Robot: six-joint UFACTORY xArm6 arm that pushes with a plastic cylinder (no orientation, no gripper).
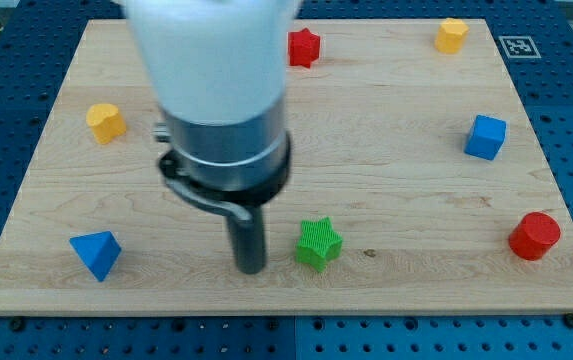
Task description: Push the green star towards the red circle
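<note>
The green star (319,243) lies on the wooden board (386,130) near the view's bottom, a little right of centre. The red circle (535,236) sits at the board's right edge, at about the same height as the star. My tip (251,267) rests on the board just left of the green star, with a small gap between them. The arm's white and grey body rises above it and hides the board's upper middle left.
A red star (304,47) lies at the top centre. A yellow block (452,34) is at the top right, another yellow block (106,122) at the left. A blue cube (485,137) is at the right. A blue triangle (96,254) is at the bottom left.
</note>
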